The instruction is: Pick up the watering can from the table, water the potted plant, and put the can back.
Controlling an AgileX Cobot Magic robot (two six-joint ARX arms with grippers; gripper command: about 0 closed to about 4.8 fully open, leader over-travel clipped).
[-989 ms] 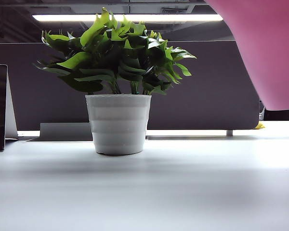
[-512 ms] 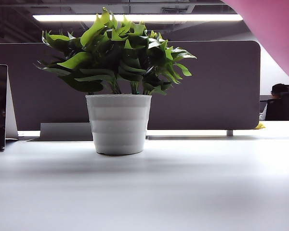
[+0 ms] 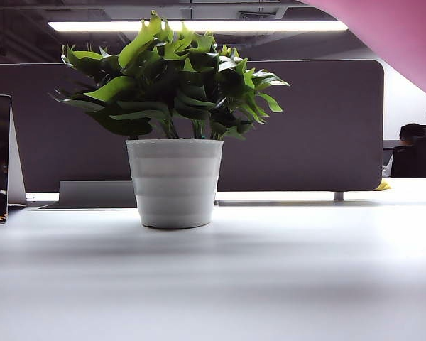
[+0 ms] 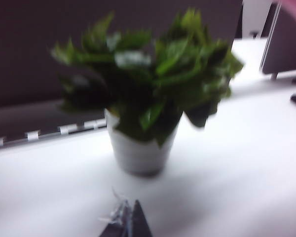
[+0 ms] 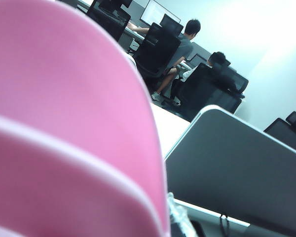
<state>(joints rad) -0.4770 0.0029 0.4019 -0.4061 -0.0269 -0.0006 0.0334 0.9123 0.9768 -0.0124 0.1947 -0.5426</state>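
The watering can point(image 3: 397, 35) is riding higher than a second ago: its pink body then filled the upper right of the exterior view down to the partition's foot, and now only a wedge is showing in the top right corner, clear of the table point(image 3: 270, 284). The potted plant point(image 3: 174, 128) is sitting unmoved on the white tabletop, toward the far edge and left of the middle, well apart from the can. In the right wrist view the can's pink wall point(image 5: 64, 123) is crowding the lens; the right gripper's jaws are holding the can. The left gripper point(image 4: 128, 222) is hovering low near the plant point(image 4: 143, 98), only a dark blurred tip showing; it is shut and empty.
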